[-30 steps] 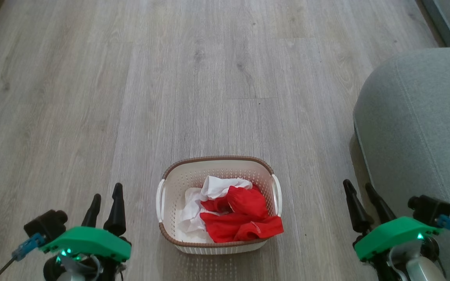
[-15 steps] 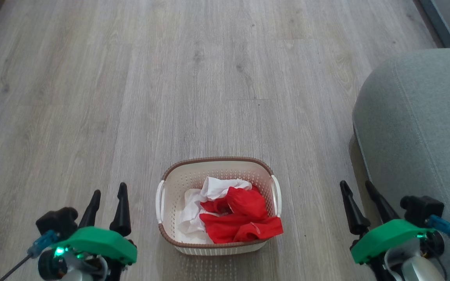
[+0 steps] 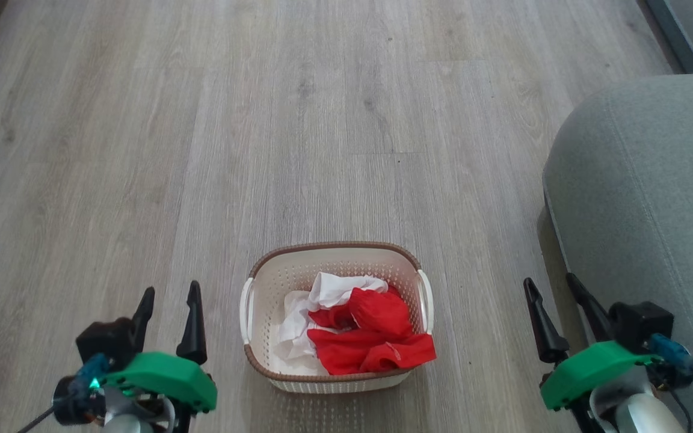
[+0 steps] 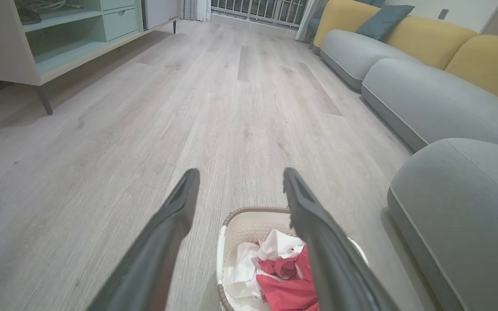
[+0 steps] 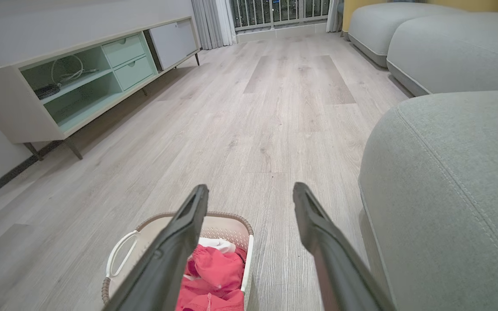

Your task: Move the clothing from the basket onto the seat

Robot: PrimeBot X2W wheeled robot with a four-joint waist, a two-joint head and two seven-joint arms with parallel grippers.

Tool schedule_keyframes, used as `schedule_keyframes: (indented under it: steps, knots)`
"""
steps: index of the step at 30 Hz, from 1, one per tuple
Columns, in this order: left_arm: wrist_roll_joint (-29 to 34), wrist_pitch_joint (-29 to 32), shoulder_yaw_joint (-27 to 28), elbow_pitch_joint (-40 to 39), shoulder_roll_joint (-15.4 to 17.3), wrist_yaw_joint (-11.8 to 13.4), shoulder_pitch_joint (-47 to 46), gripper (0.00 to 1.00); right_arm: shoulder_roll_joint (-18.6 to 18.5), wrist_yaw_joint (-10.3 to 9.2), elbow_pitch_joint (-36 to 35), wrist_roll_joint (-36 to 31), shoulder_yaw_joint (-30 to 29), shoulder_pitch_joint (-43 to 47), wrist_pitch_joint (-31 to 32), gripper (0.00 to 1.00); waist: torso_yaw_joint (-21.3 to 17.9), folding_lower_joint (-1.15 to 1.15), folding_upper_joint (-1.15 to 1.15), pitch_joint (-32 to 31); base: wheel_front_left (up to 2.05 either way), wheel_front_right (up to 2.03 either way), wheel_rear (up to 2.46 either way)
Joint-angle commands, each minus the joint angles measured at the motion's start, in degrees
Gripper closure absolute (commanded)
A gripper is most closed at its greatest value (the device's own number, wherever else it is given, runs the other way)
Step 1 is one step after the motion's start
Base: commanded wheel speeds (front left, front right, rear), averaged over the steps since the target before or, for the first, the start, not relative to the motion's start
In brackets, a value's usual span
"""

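I count one basket [image 3: 334,245]. Inside there is one white garment [image 3: 334,288] and red cloth [image 3: 376,343], perhaps two pieces, but I cannot tell exactly. I have two grippers, the left gripper [image 3: 172,288] and the right gripper [image 3: 548,279], each with two fingers. One seat [image 3: 641,192] is near, two more seats [image 4: 430,103] farther.

No words to read here.
No letters, numbers or signs can be made out on the basket [image 3: 334,245], on the clothing [image 3: 382,337] in it, on the seat [image 3: 653,210] or on the floor [image 3: 322,120].
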Motion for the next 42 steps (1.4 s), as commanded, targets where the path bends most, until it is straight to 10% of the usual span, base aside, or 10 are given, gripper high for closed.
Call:
schedule_keyframes:
  steps: [1,21,42]
  knots:
    - [2.4,-1.2,1.2,-2.1,0.9,0.5,-1.9,0.00,-0.9,-0.01,-2.1,-2.2,0.8,-2.8,-1.1,0.00,0.0,0.00,0.00,0.0,0.00,0.00,0.00]
    - [14.2,-4.3,1.9,0.4,0.5,-0.4,-2.5,0.00,-0.4,-0.01,-1.6,-14.7,-0.8,-2.8,-4.3,0.00,0.0,0.00,0.00,0.3,0.00,0.00,0.00]
    - [13.9,-4.3,3.0,1.7,0.4,-1.3,-2.5,0.00,1.0,-0.01,-1.0,-13.2,-1.6,-2.4,-4.3,0.00,-0.1,0.00,0.00,0.3,0.00,0.00,0.00]
